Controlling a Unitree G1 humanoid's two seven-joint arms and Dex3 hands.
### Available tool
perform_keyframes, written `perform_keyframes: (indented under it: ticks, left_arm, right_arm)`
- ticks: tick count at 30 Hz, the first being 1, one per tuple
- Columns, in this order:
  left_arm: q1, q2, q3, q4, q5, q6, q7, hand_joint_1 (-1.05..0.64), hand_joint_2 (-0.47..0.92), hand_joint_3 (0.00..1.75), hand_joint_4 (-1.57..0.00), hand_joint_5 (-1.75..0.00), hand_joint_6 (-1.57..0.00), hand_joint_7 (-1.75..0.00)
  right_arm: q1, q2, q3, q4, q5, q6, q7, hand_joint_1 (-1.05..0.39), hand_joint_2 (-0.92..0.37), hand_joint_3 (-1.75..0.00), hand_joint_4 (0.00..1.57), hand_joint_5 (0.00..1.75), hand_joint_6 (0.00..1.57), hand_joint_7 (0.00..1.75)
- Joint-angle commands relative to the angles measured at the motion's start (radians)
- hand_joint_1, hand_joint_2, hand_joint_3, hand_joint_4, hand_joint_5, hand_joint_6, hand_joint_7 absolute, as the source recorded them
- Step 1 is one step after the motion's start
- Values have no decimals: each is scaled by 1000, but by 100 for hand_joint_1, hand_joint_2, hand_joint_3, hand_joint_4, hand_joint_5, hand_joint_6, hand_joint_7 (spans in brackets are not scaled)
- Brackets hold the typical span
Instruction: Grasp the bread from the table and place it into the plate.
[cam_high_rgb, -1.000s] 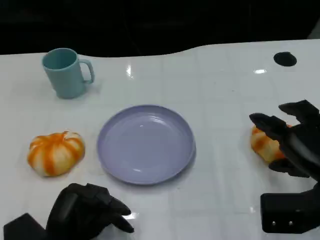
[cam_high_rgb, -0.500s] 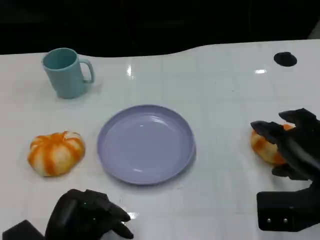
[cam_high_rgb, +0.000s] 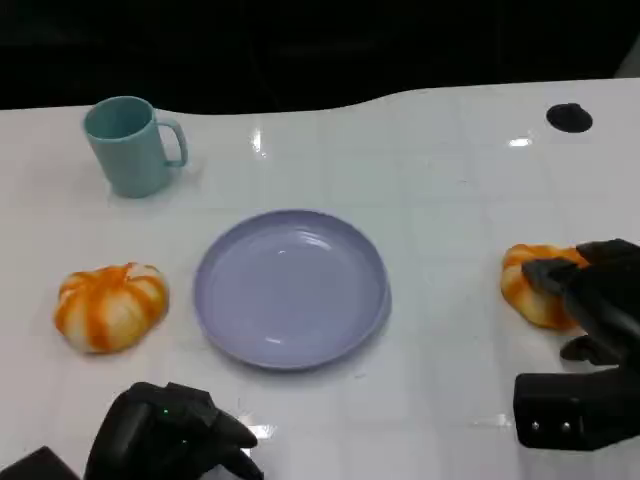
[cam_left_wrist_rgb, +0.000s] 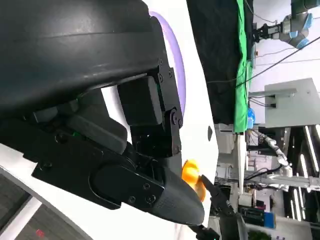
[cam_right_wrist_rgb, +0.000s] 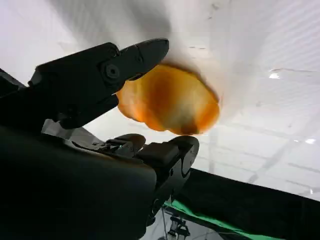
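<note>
No readable text, labels or numbers anywhere.

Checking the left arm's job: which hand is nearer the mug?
Left. The left hand sits at the near edge, on the mug's side of the plate; the right hand is far across the table, at a bun.

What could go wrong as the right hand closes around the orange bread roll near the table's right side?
The right hand has its fingers around the orange bread roll, but a firm grip isn't evident, so the roll might slip or squash. Carried low, it could clip the lavender round plate.
</note>
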Motion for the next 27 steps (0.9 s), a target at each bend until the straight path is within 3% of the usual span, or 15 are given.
perform_keyframes:
  ticks: [1, 7, 12, 16, 17, 20, 23, 24, 25, 26, 27]
  left_arm:
    - [0, 17, 6, -5, -13, 1, -10, -105, 89, 0, -153, -50, -157, -24]
    - [-2, 14, 6, -3, -9, 5, -4, -105, 88, 0, -153, -50, -157, -24]
    - [-3, 10, 4, -3, -7, 5, 1, -105, 89, 0, -153, -50, -157, -25]
    - [-4, 10, 3, -5, -3, 7, 4, -105, 89, 0, -153, -50, -157, -25]
    - [-4, 9, 3, -6, -3, 6, 4, -105, 89, 0, -153, -50, -157, -25]
    - [-7, 9, 3, -3, -6, 2, 0, -105, 89, 0, -153, -50, -157, -25]
    - [-8, 9, 3, -2, -1, -2, 2, -105, 89, 0, -153, -50, -157, -25]
    - [-7, 10, 3, -3, -1, -1, 3, -105, 90, 0, -153, -50, -157, -25]
    - [-8, 10, 3, -3, -3, 3, 3, -105, 89, 0, -153, -51, -157, -25]
    - [-8, 9, 5, 0, -5, 5, 2, -105, 89, 0, -153, -51, -157, -25]
    - [-9, 9, 6, 2, -6, 5, 2, -105, 89, 0, -153, -51, -157, -25]
  right_arm:
    - [-52, 12, 16, 78, 16, 15, -23, -38, -79, -1, 39, 7, 44, 0]
    - [-113, 34, 34, 207, 48, -15, -76, -37, -81, -1, 47, 9, 48, 1]
    - [-151, 55, 31, 316, 108, -83, -143, -20, -84, 0, 98, 11, 79, 5]
    - [-165, 62, 24, 385, 163, -173, -222, -13, -85, 0, 123, 14, 103, 9]
    - [-167, 62, 24, 398, 173, -194, -239, -8, -84, 0, 122, 44, 116, 7]
    - [-176, 56, 35, 430, 184, -243, -279, -2, -87, -1, 104, 124, 137, 6]
    - [-184, 52, 44, 452, 183, -269, -314, 0, -88, -1, 95, 161, 145, 8]
    - [-187, 52, 46, 460, 182, -277, -327, 1, -88, -1, 93, 166, 146, 10]
    - [-188, 52, 48, 465, 181, -285, -343, 1, -87, -1, 89, 170, 144, 21]
    - [-187, 54, 47, 469, 186, -297, -356, 2, -86, 0, 87, 172, 122, 66]
    - [-186, 54, 49, 469, 186, -303, -369, 2, -86, -1, 86, 173, 110, 91]
